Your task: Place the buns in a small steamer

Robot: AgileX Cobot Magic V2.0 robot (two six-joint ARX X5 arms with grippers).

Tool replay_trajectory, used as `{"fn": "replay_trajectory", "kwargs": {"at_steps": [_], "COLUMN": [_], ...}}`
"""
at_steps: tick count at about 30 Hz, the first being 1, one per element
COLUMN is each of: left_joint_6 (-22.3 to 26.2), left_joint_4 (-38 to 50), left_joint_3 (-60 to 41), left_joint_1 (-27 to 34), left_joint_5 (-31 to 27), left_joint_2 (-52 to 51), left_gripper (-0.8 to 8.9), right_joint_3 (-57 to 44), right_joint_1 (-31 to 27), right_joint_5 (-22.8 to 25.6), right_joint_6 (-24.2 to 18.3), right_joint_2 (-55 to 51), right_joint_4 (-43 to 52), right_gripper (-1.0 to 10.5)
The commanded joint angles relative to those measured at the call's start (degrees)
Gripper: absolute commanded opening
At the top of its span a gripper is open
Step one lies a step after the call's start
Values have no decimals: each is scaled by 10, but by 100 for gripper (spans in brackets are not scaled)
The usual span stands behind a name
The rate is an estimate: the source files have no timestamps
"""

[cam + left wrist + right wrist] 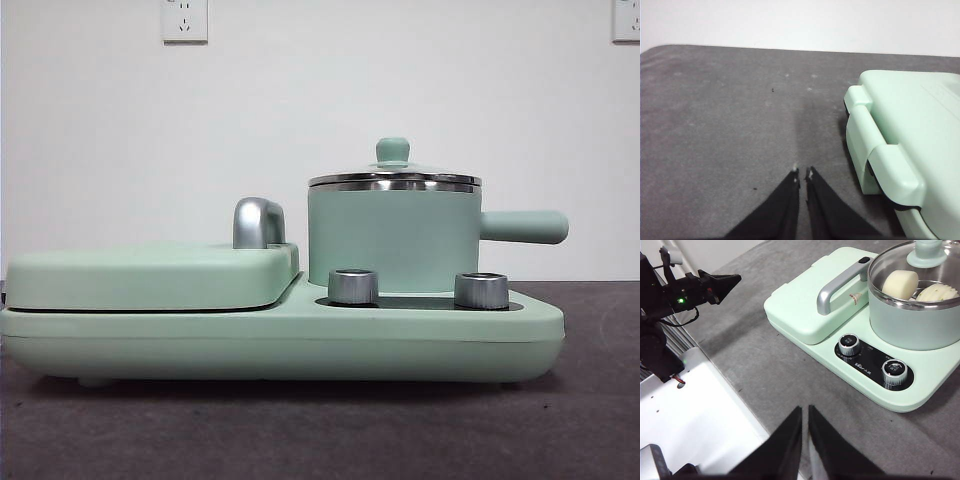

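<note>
A: So, where are the 2 buns?

B: Inside the small steamer (912,315), under its glass lid (920,270): the smooth loaf bun (900,283) beside the ridged shell bun (937,291). They look soft and light, easily dented, so I'd take each gently by its sides.

A: And the lid?

B: Smooth glass, likely slippery; its green knob (392,150) is the place to hold.

A: The grippers?

B: The left gripper (803,174) and the right gripper (805,412) both hang over the grey table (725,115), jaws together, holding nothing.
</note>
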Motion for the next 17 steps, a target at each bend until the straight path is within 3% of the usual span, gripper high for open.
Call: {"fn": "replay_trajectory", "kwargs": {"at_steps": [1,17], "left_joint_6": [16,11], "left_joint_4": [-6,-3], "left_joint_3": [-11,-11], "left_joint_1": [2,2], "left_joint_5": [1,1], "left_joint_2": [-1,-1], "left_gripper": [28,28], "right_joint_3": [7,7], "right_joint_1": [3,3], "right_joint_5": [0,0], "right_joint_6": [-6,-6], "right_joint_2": [1,1], "right_joint_4": [6,6], "right_gripper": [19,19]}}
